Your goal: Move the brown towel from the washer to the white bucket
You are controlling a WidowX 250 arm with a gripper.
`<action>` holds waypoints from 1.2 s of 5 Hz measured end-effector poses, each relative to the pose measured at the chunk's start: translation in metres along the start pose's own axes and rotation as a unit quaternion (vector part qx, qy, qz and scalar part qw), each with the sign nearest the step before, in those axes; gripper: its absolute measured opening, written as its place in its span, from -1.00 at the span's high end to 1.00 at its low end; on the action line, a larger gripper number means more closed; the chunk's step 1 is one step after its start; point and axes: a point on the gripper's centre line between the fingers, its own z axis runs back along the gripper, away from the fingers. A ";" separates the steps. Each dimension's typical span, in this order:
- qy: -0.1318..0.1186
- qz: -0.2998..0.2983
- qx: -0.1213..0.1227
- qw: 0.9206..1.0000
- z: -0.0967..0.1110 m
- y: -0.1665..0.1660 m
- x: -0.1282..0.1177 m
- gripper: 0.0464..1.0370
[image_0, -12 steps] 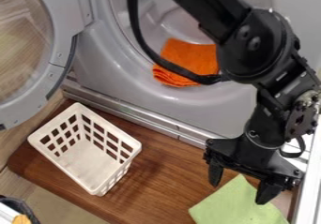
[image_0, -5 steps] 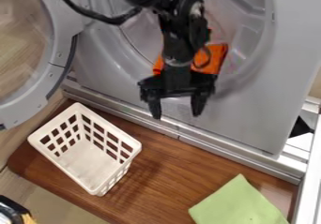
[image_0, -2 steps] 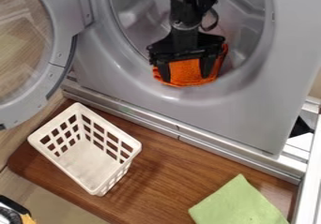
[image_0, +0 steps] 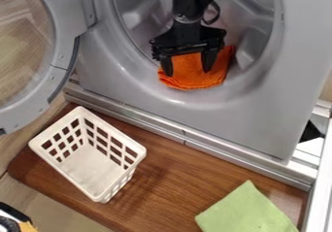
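Towel [image_0: 191,79]: orange and loosely folded, it is held up by the lower lip of the washer's round opening; its rear part is partly hidden by the end effector.

End effector [image_0: 188,73]: black, it is placed over the towel, with its two fingers pointed downward; they are spread well apart, and orange cloth can be seen between them. Whether the cloth is touched by the fingertips cannot be told.

Washer [image_0: 259,114]: grey, its opening is faced by the arm, which is let in from the top edge of the view.

Door [image_0: 61,12]: round and glazed, it is swung open at the left of the view.

Basket [image_0: 91,170]: white, with slotted walls, it is set upright on the table at the left, below the washer; its inner floor is left bare.

Green cloth [image_0: 243,211]: it is laid flat at the lower right, well apart from the basket.

Table [image_0: 185,182]: brown and wood-grained, it is bordered along the washer side by a metal rail [image_0: 156,125].
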 end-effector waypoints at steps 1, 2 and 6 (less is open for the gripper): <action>0.007 -0.004 0.000 1.000 -0.014 -0.004 0.003 -0.93; 0.017 -0.010 0.000 1.000 -0.021 -0.009 0.007 -0.85; 0.012 -0.012 0.020 1.000 -0.024 -0.009 -0.002 0.91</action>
